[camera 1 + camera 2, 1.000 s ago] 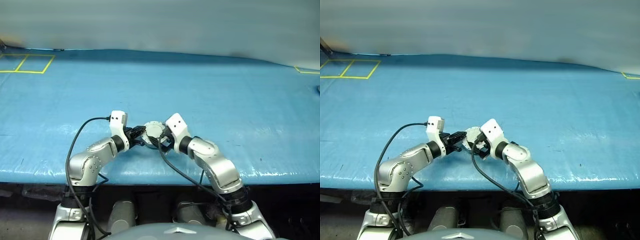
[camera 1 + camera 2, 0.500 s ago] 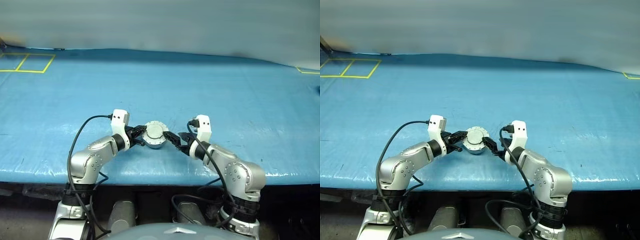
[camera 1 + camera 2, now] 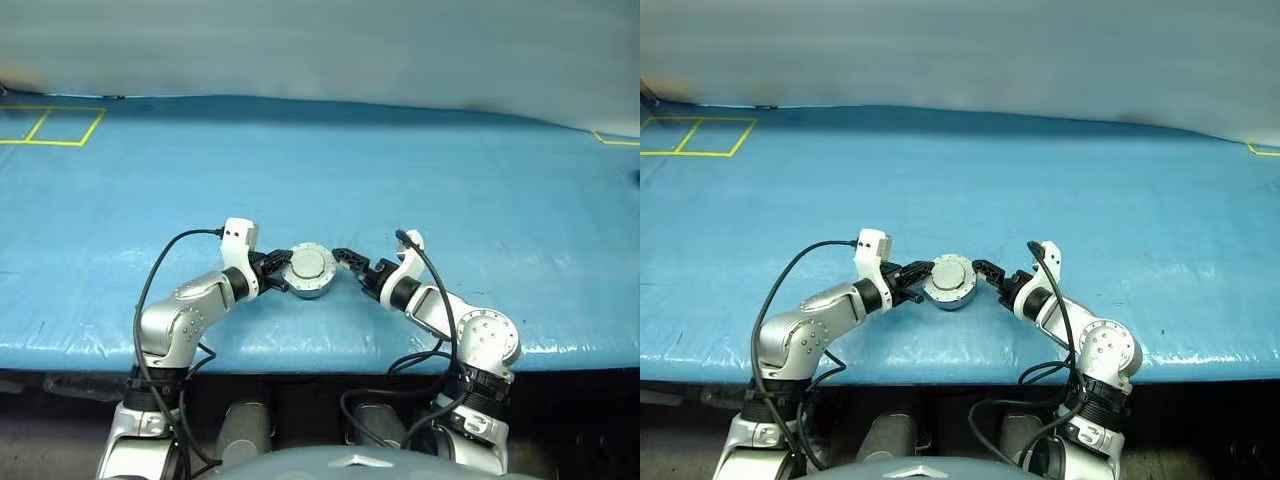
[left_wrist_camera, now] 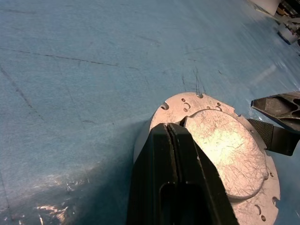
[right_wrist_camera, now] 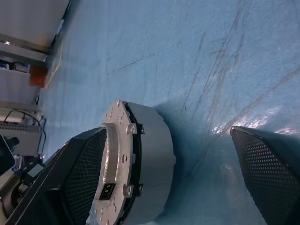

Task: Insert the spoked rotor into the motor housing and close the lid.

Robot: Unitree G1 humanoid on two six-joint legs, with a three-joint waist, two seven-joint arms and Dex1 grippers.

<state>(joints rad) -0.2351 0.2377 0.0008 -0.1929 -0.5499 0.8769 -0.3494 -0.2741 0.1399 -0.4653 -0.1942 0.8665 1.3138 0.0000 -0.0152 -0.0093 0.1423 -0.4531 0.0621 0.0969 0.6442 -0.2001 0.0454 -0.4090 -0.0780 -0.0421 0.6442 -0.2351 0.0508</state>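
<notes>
One motor housing (image 3: 309, 284), one lid (image 3: 309, 264) (on top), two end effectors (image 3: 276, 271) (image 3: 350, 262)

The motor housing (image 3: 309, 272) sits on the surface (image 3: 420, 180) near its front edge, lid (image 4: 224, 147) on top, between the left gripper (image 3: 277, 270) and right gripper (image 3: 352, 263)

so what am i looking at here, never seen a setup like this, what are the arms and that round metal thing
It is a humanoid robot with two arms, each ending in a hand with two black fingers. Two pictures look down from its head; the other two come from cameras on its wrists. In front lies a table covered in blue sheeting with yellow tape marks. On it sits a round silver motor housing with its lid on top. The left hand is shut, its fingers over the lid's edge. The right hand stands open beside the housing, holding nothing.
</notes>
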